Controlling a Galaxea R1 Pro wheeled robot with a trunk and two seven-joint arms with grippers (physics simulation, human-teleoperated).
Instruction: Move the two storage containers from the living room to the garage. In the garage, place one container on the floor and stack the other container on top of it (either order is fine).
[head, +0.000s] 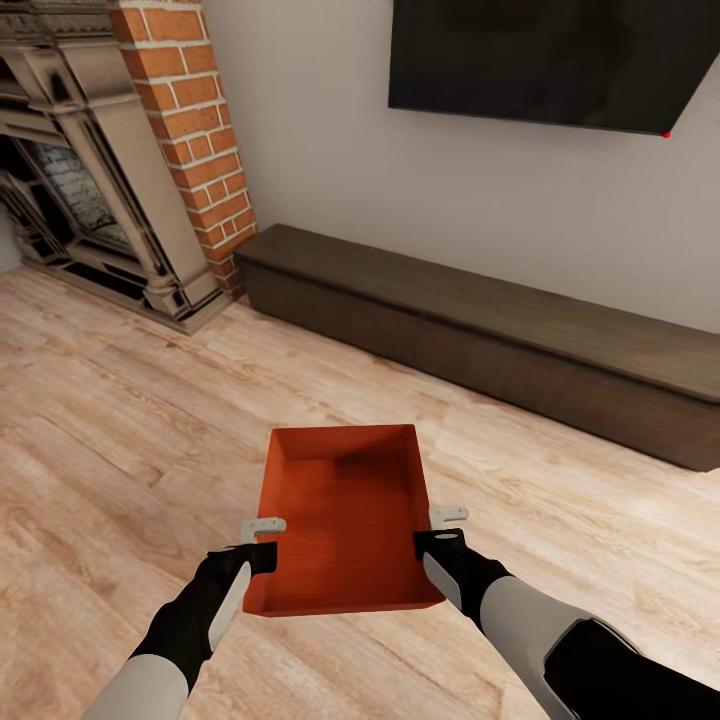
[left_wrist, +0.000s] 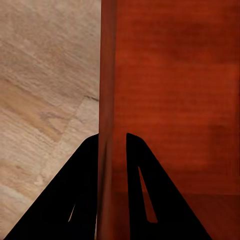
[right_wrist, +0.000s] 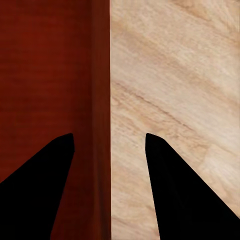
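One orange-red open-top storage container sits low over the light wood plank floor of the living room, straight ahead of me and empty inside. My left gripper is at its left long wall. In the left wrist view that gripper is shut on the wall of the container, one finger on each side. My right gripper is at the right wall. In the right wrist view it straddles the rim of the container with its fingers wide apart. The second container is out of view.
A brick fireplace stands at the far left. A long low dark wooden cabinet runs along the wall ahead, under a wall TV. Open plank floor lies to the left and right of the container.
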